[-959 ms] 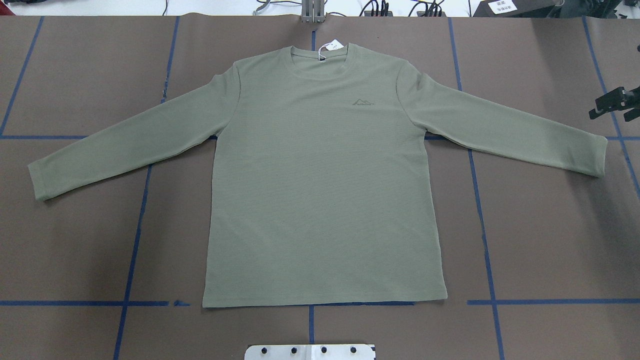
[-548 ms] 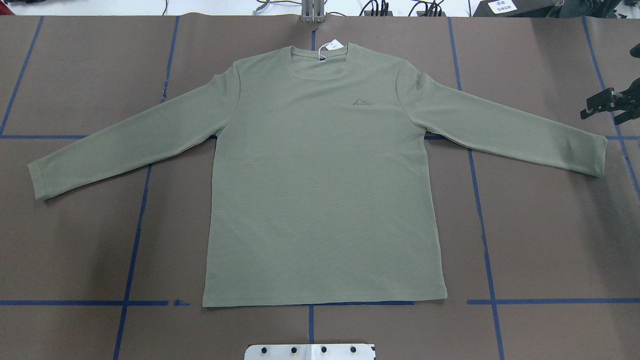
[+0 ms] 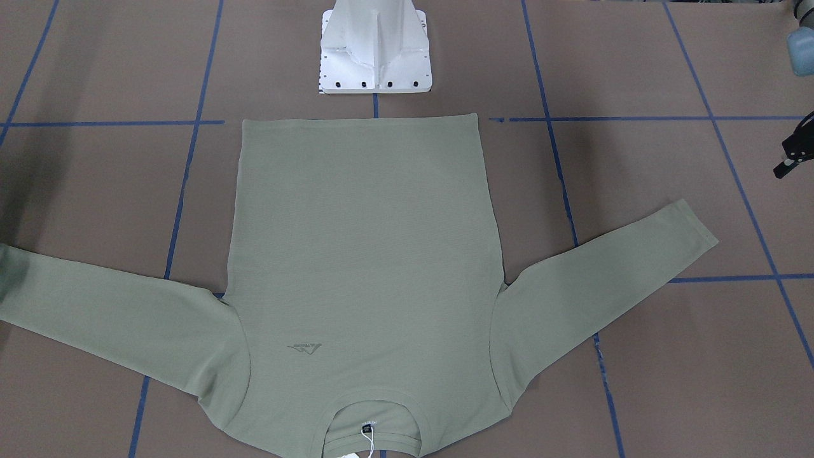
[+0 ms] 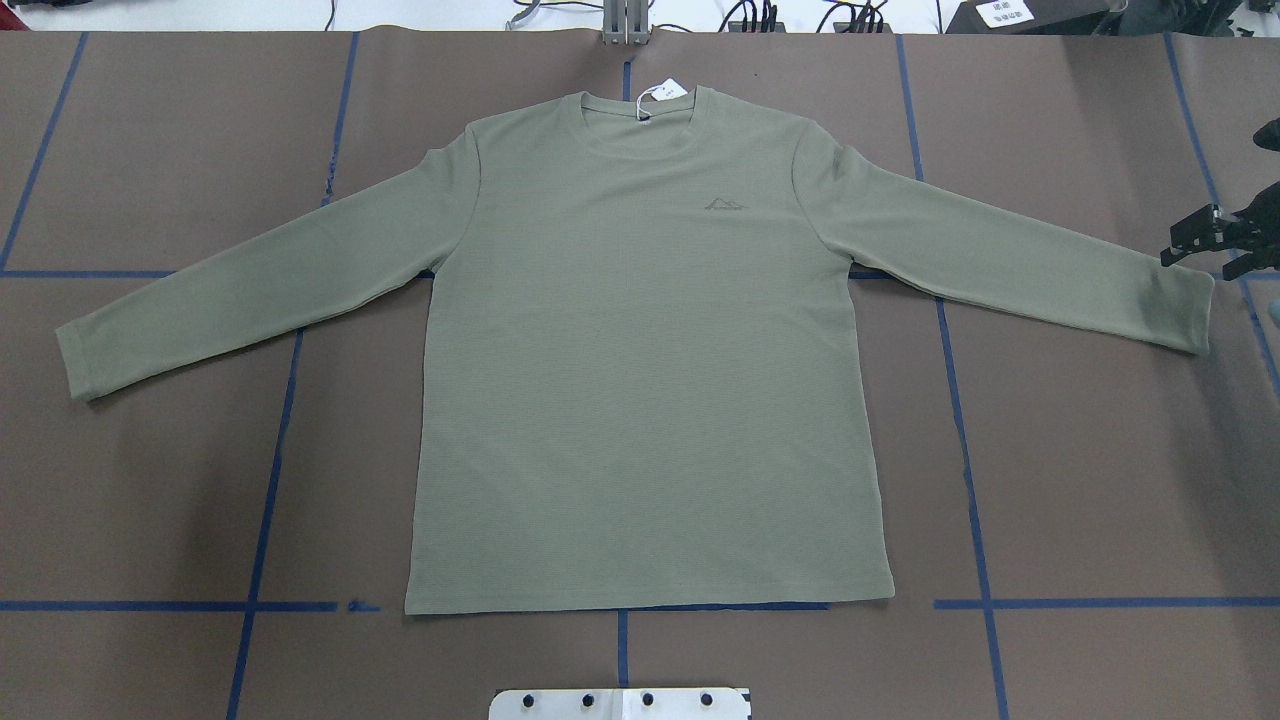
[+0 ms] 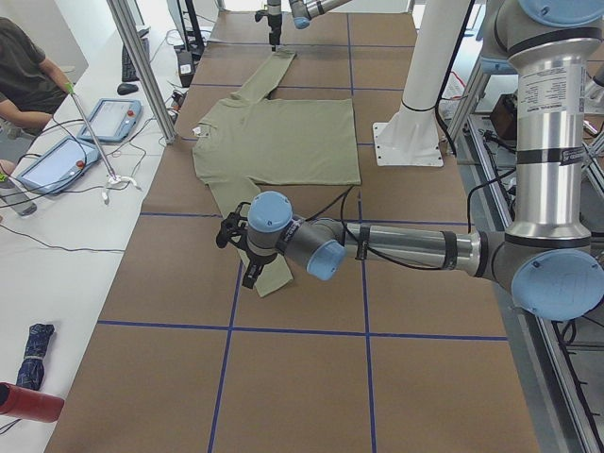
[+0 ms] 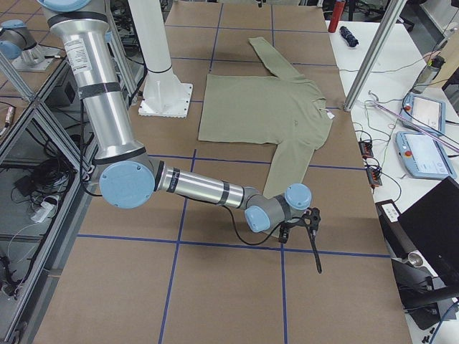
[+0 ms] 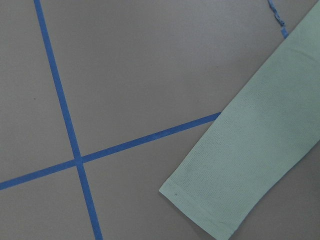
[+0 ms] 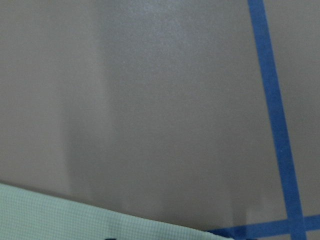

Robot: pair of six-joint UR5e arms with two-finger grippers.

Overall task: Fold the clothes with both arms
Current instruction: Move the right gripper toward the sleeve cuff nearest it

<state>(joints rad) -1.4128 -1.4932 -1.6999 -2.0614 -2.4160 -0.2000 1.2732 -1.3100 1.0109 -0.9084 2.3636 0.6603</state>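
The sage-green long-sleeve shirt [image 4: 640, 350] lies flat and face up on the brown table, neckline and white hang tag [image 4: 660, 92] at the far side, both sleeves spread outward. My right gripper [image 4: 1215, 248] hovers at the view's right edge, at the right cuff [image 4: 1185, 310]; its two black fingers stand apart with the cuff's edge between them. The left gripper [image 5: 241, 253] hangs out beyond the left cuff [image 7: 220, 200]. Only a black sliver of the left gripper [image 3: 792, 152] shows in the front view, so I cannot tell whether it is open or shut.
The white pedestal base [image 3: 375, 51] stands just behind the hem. Blue tape lines [image 4: 270, 450] cross the table. A side bench holds tablets [image 5: 57, 160] and cables, with a person [image 5: 24, 66] seated there. Metal posts [image 5: 142, 66] rise at the table's edge.
In the overhead view the right gripper has come a little inward and toward the robot, closer to the right cuff. The shirt has not moved.
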